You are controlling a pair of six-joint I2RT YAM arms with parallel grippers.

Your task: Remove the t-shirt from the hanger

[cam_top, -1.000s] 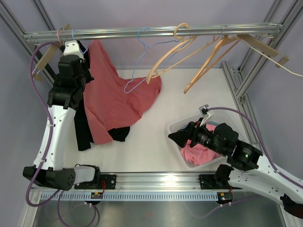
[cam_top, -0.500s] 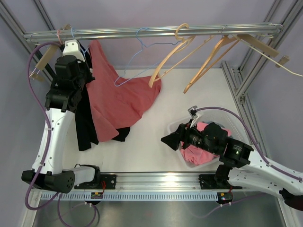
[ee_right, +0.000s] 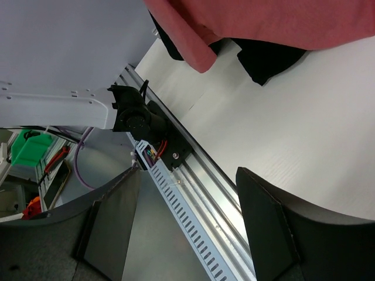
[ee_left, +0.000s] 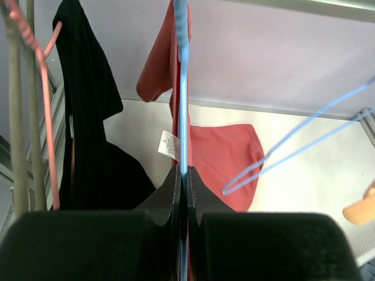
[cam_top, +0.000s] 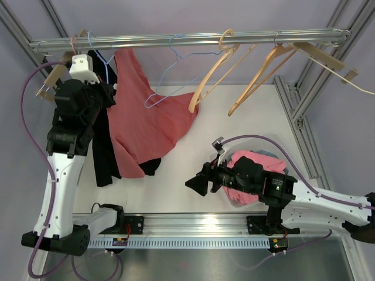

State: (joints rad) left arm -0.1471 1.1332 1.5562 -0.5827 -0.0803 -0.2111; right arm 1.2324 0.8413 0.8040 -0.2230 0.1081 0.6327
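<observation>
A red t-shirt (cam_top: 146,117) hangs from a blue hanger (cam_top: 106,65) at the left end of the rail, and its lower part spreads onto the table. My left gripper (cam_top: 109,79) is up by the rail, shut on that hanger's blue wire (ee_left: 183,117). The shirt (ee_left: 225,158) shows behind the wire, with a white label. My right gripper (cam_top: 196,182) is open and empty, well above the table left of the bin. Its wrist view shows the shirt's hem (ee_right: 246,23) above its jaws.
A black garment (cam_top: 104,155) hangs on a pink hanger (ee_left: 48,105) left of the shirt. A second blue wire hanger (cam_top: 170,76) and two wooden hangers (cam_top: 258,70) hang on the rail (cam_top: 187,40). A clear bin (cam_top: 278,158) with pink cloth stands at the right.
My right gripper has moved left, out from over the bin to the table's middle. My left arm has shifted left and up a little, and the second blue hanger has swung.
</observation>
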